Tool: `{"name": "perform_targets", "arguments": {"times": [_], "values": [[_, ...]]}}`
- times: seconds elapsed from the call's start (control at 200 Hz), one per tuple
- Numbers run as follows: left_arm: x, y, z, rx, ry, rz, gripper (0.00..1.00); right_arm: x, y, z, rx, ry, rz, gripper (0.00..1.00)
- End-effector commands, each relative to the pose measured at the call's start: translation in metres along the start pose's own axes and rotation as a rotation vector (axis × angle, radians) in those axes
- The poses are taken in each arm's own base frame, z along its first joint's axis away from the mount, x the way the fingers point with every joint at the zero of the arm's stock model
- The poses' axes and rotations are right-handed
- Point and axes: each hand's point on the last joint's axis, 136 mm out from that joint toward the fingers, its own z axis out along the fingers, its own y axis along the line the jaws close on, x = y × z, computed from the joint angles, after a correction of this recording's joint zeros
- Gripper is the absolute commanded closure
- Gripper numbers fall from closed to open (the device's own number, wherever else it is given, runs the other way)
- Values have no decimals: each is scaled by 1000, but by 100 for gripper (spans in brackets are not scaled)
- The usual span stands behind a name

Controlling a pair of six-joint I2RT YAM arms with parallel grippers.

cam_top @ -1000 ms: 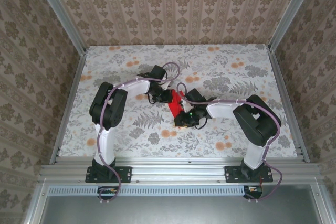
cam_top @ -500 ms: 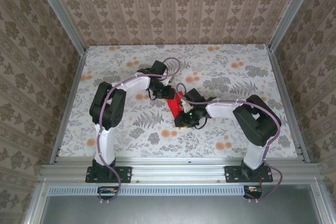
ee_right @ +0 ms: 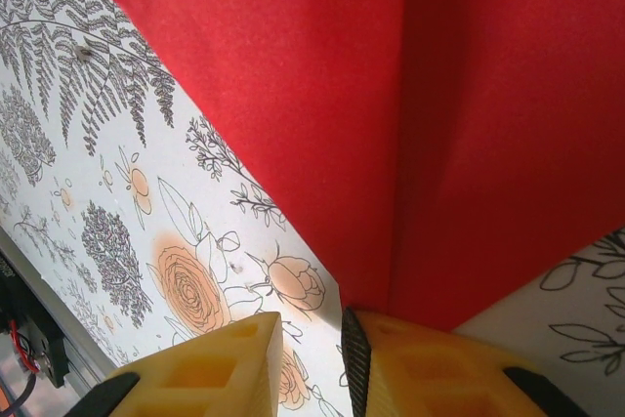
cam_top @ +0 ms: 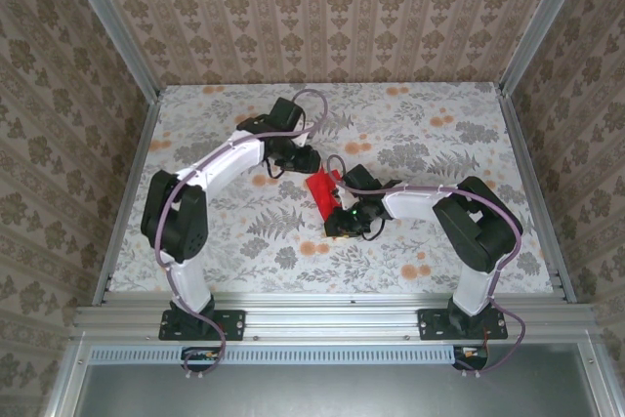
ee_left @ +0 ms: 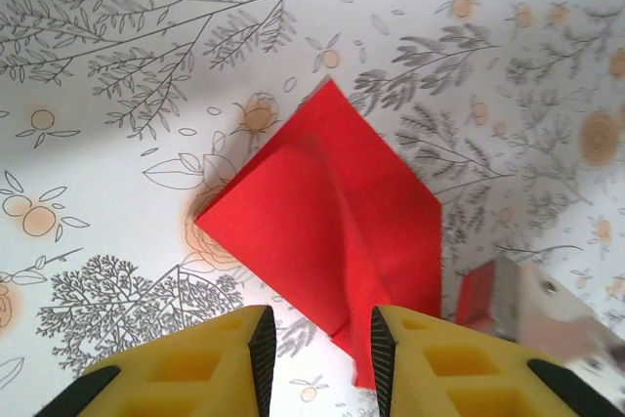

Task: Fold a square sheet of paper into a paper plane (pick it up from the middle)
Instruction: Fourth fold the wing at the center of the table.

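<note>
From the top view, we see the red paper (cam_top: 320, 190) lying on the flower-printed table (cam_top: 225, 231), near its middle, as a narrow folded strip set slantwise. The left gripper (cam_top: 305, 165) hangs just beside the strip's far end. The right gripper (cam_top: 340, 218) sits at its near end. From up here we cannot tell how far either pair of jaws stands apart.

In the left wrist view, the red paper (ee_left: 332, 222) lies flat on the table (ee_left: 117, 192) as a kite-like shape with a crease running down its length. The left gripper (ee_left: 320, 339) has its yellow fingers (ee_left: 234, 358) a narrow gap apart, with bare table showing between them. The paper's lower tip reaches into that gap, close to the right-hand finger, and nothing is clamped. A pale, blurred block (ee_left: 532, 314) sits against the paper's right-hand corner.

In the right wrist view, the red paper (ee_right: 391, 95) covers the upper part, with a crease running down to the right-hand finger (ee_right: 420, 358), which touches its edge. The right gripper (ee_right: 312, 324) also keeps a narrow gap, and the table's (ee_right: 146, 202) rose print shows through it. It holds nothing between its jaws.
</note>
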Motion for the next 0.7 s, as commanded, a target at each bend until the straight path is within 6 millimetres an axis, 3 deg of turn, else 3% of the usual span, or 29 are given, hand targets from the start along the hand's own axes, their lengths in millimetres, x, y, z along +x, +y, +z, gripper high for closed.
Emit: {"name": "perform_targets", "arguments": {"times": [0.0,0.12,0.275,0.535,0.7], "values": [[19,-17,1,51,45,-22,67,44,-44,14,166,146,79,71],[27,-36,6,148,56,-43,70,45,-43,14,165,147,78,71],[36,-43,23,214,84,-74,77,44,-41,14,163,144,73,71],[59,-24,56,198,139,-92,85,44,-39,12,151,132,77,71],[61,-14,68,202,130,-111,88,42,-33,11,130,123,76,71]]}}
